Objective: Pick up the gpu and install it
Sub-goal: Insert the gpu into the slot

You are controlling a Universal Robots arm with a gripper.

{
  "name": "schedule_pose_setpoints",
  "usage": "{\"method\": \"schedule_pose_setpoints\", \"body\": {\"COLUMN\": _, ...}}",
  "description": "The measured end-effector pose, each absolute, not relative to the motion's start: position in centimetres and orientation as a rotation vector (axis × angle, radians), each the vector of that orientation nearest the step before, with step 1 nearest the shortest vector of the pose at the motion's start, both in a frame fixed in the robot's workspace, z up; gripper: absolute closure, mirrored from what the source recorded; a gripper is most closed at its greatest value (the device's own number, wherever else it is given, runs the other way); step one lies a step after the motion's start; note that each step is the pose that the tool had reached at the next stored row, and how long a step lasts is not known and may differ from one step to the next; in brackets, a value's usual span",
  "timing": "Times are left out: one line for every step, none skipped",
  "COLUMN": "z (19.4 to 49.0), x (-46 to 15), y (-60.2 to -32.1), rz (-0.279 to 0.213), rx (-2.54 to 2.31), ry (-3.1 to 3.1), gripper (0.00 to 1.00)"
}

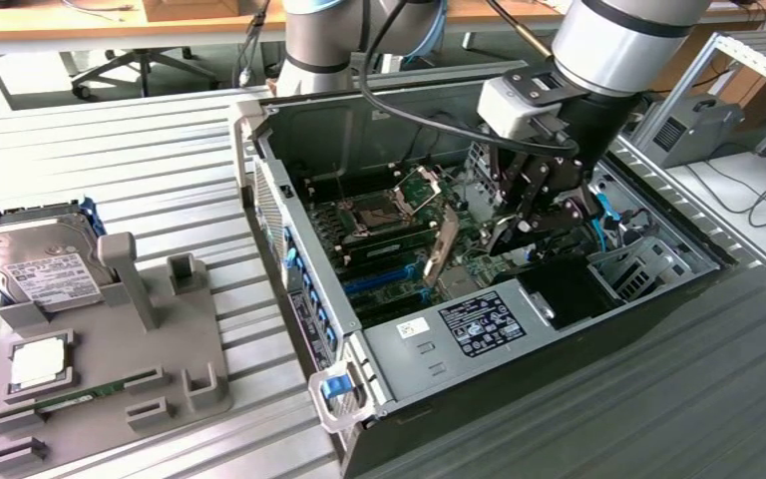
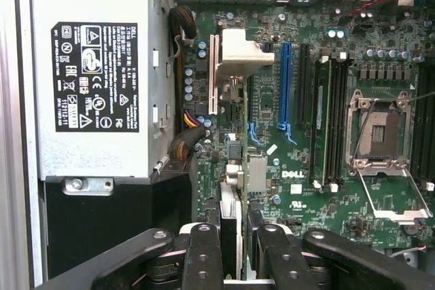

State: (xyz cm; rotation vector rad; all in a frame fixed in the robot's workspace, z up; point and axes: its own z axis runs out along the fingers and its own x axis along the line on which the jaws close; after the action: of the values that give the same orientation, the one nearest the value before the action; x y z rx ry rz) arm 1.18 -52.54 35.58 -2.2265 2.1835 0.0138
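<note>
We see an open computer case [image 1: 490, 329] lying on the slatted tabletop [image 1: 104, 170], its motherboard [image 2: 306, 168] facing up. The arm reaches into the case; its pincer [image 1: 517, 235] is clamped on the gpu [image 1: 445, 244], which stands on edge, tilted, above the motherboard near the blue slot [image 2: 285, 86]. In the wrist view we see the card [image 2: 231, 225] edge-on between the dark fingers [image 2: 202, 256], with the empty CPU socket [image 2: 377, 134] and the labelled power supply [image 2: 95, 66] on either side. At the exterior view's left a grey holder [image 1: 104, 369] carries a hard drive [image 1: 37, 264], a CPU [image 1: 40, 361] and a memory stick [image 1: 71, 401].
</note>
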Motion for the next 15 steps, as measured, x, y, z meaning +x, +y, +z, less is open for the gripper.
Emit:
{"method": "schedule_pose_setpoints", "body": {"z": 35.6, "x": 1.2, "y": -52.6, "rz": 0.014, "rx": -2.227, "ry": 2.183, "gripper": 0.74}}
{"method": "schedule_pose_setpoints", "body": {"z": 35.6, "x": 1.2, "y": -52.7, "rz": 0.014, "rx": -2.227, "ry": 2.184, "gripper": 0.74}}
{"method": "schedule_pose_setpoints", "body": {"z": 35.5, "x": 1.2, "y": -52.7, "rz": 0.014, "rx": -2.227, "ry": 2.183, "gripper": 0.74}}
{"method": "schedule_pose_setpoints", "body": {"z": 35.5, "x": 1.2, "y": -52.9, "rz": 0.014, "rx": -2.227, "ry": 2.183, "gripper": 0.74}}
{"method": "schedule_pose_setpoints", "body": {"z": 35.5, "x": 1.2, "y": -53.0, "rz": 0.014, "rx": -2.227, "ry": 2.183, "gripper": 0.74}}
{"method": "schedule_pose_setpoints", "body": {"z": 35.5, "x": 1.2, "y": -53.0, "rz": 0.014, "rx": -2.227, "ry": 2.183, "gripper": 0.74}}
{"method": "schedule_pose_setpoints", "body": {"z": 35.5, "x": 1.2, "y": -53.1, "rz": 0.014, "rx": -2.227, "ry": 2.184, "gripper": 0.74}}
{"method": "schedule_pose_setpoints", "body": {"z": 35.5, "x": 1.2, "y": -53.2, "rz": 0.014, "rx": -2.227, "ry": 2.184, "gripper": 0.74}}
{"method": "schedule_pose_setpoints", "body": {"z": 35.5, "x": 1.2, "y": -53.3, "rz": 0.014, "rx": -2.227, "ry": 2.184, "gripper": 0.74}}
{"method": "schedule_pose_setpoints", "body": {"z": 35.5, "x": 1.2, "y": -53.4, "rz": 0.014, "rx": -2.227, "ry": 2.183, "gripper": 0.74}}
{"method": "schedule_pose_setpoints", "body": {"z": 35.4, "x": 1.2, "y": -53.4, "rz": 0.014, "rx": -2.227, "ry": 2.183, "gripper": 0.74}}
{"method": "schedule_pose_setpoints", "body": {"z": 35.4, "x": 1.2, "y": -53.5, "rz": 0.014, "rx": -2.227, "ry": 2.184, "gripper": 0.74}}
{"method": "schedule_pose_setpoints", "body": {"z": 35.4, "x": 1.2, "y": -53.5, "rz": 0.014, "rx": -2.227, "ry": 2.183, "gripper": 0.74}}
{"method": "schedule_pose_setpoints", "body": {"z": 35.4, "x": 1.2, "y": -53.6, "rz": 0.014, "rx": -2.227, "ry": 2.183, "gripper": 0.74}}
{"method": "schedule_pose_setpoints", "body": {"z": 35.4, "x": 1.2, "y": -53.7, "rz": 0.014, "rx": -2.227, "ry": 2.183, "gripper": 0.74}}
